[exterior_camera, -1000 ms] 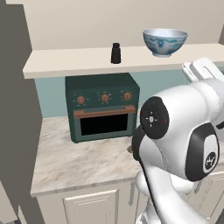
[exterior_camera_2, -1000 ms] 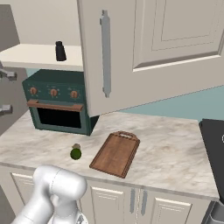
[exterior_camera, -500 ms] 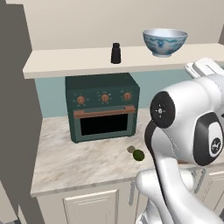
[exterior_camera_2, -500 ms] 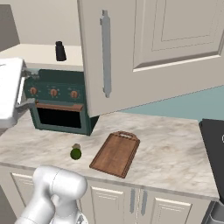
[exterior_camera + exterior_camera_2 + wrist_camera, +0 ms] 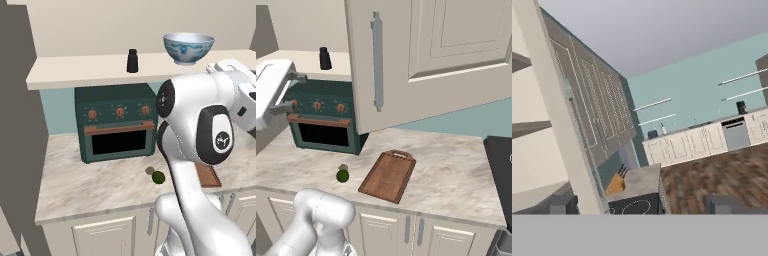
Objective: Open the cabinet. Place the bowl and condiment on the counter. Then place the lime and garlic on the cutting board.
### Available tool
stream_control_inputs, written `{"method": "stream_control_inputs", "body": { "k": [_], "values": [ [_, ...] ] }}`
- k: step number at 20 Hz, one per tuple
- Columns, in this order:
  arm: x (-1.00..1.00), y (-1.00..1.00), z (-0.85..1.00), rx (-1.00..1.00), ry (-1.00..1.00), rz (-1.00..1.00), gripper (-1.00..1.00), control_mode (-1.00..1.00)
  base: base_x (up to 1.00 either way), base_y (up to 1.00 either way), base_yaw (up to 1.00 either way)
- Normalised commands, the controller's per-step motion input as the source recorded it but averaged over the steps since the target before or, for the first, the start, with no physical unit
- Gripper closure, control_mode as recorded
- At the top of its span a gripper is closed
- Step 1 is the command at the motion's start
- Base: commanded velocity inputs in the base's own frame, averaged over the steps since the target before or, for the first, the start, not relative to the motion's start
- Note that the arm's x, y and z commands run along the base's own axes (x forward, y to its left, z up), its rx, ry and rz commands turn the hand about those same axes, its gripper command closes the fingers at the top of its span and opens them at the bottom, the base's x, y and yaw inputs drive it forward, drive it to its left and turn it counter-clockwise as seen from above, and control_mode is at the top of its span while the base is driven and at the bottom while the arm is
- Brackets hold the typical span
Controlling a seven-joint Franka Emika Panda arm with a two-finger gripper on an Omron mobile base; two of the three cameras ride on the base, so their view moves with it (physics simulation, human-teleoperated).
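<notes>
Glossy white rounded arm (image 5: 200, 150) with dark joints and round caps.

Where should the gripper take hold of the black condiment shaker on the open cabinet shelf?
Grip the condiment shaker around its wider lower body, coming in level from the open front of the cabinet shelf. It stands upright with a narrower top, and the bowl sits well apart, so the open jaws should fit either side.

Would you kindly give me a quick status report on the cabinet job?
Gripper open, holding nothing. Cabinet door open; bowl and shaker on shelf. Lime on counter, board bare.
</notes>
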Motion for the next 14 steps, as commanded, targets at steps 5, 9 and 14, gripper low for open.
{"method": "stream_control_inputs", "body": {
  "k": [5, 9, 14],
  "values": [
    [0.30, 0.00, -0.14, -0.02, 0.04, -0.02, -1.00, -1.00, 0.00, 0.00, 0.00],
    [0.32, 0.00, -0.06, -0.05, 0.03, 0.00, -1.00, -1.00, 0.00, 0.00, 0.00],
    [0.34, 0.00, 0.00, -0.02, 0.00, 0.00, -1.00, -1.00, 0.00, 0.00, 0.00]
  ]
}}
